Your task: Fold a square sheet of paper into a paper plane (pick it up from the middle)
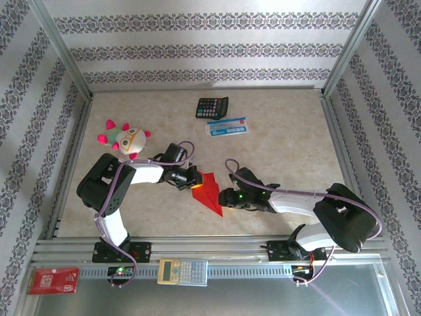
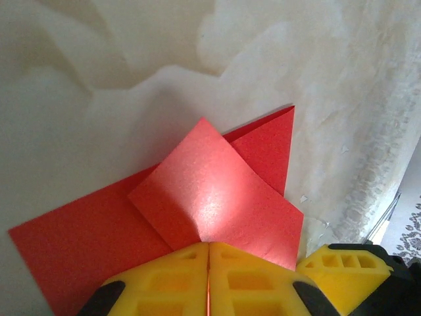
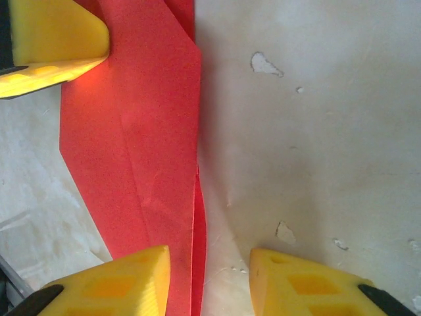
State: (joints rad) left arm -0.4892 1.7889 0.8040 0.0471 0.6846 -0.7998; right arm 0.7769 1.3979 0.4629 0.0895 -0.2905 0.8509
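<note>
We see a beige, marbled table top (image 1: 276, 151) boxed in by walls (image 1: 197, 46) papered white with grey ornamental bands. The bands run level at twelve o'clock and slant at nine and three. Bare metal posts (image 1: 64, 52) rise from the far corners at eleven and one o'clock. At six o'clock a slotted rail (image 1: 243, 270) edges the table, with a plain grey metal sheet (image 1: 263, 299) beyond it. Soft, even light leaves faint shadows. Up close, we notice small chipped spots (image 3: 264, 64) in the surface.

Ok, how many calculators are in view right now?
2. A black calculator lies far back on the table, beside a blue-and-white packet. A pale calculator lies on the near metal rail, slightly left of centre. Nothing suggests another is hidden.
</note>
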